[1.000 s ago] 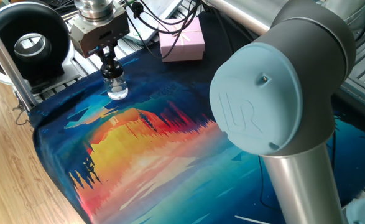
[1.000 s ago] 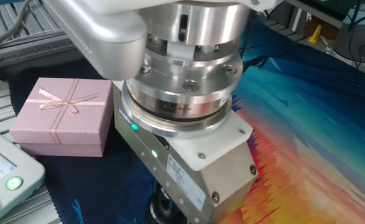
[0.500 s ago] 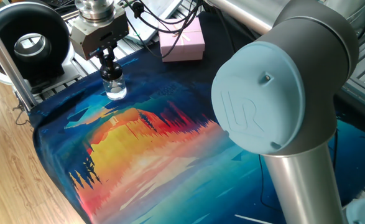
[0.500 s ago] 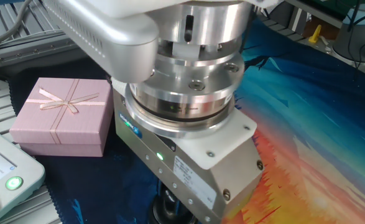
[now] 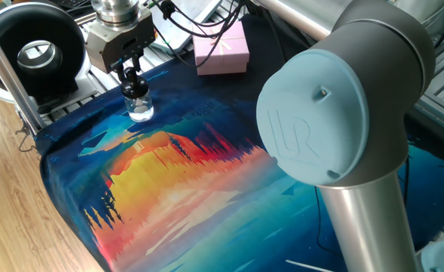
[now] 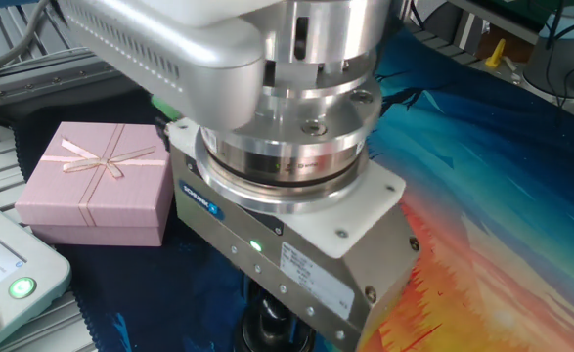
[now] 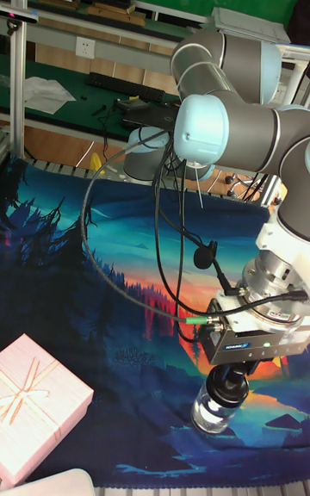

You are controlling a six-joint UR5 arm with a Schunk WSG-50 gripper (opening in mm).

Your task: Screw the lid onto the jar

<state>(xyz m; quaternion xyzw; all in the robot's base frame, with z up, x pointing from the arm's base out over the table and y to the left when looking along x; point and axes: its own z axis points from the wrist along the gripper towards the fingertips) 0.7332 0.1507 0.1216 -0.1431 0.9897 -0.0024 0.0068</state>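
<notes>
The arm reaches down with its wrist vertical, the silver flange and grey pincer body pointing straight at the bench. In one fixed view the pincer (image 5: 131, 73) hangs at the far left corner of the cloth, its two dark fingers (image 5: 128, 63) drawn close together and clamped on the lid (image 5: 133, 78). The tall fixed view shows the same pose from the opposite side: pincer (image 7: 229, 382) below the labelled body, cables looping from the wrist up to the pale blue joint caps. In the other fixed view the flange fills the frame and the fingers are mostly hidden beneath the body.
</notes>
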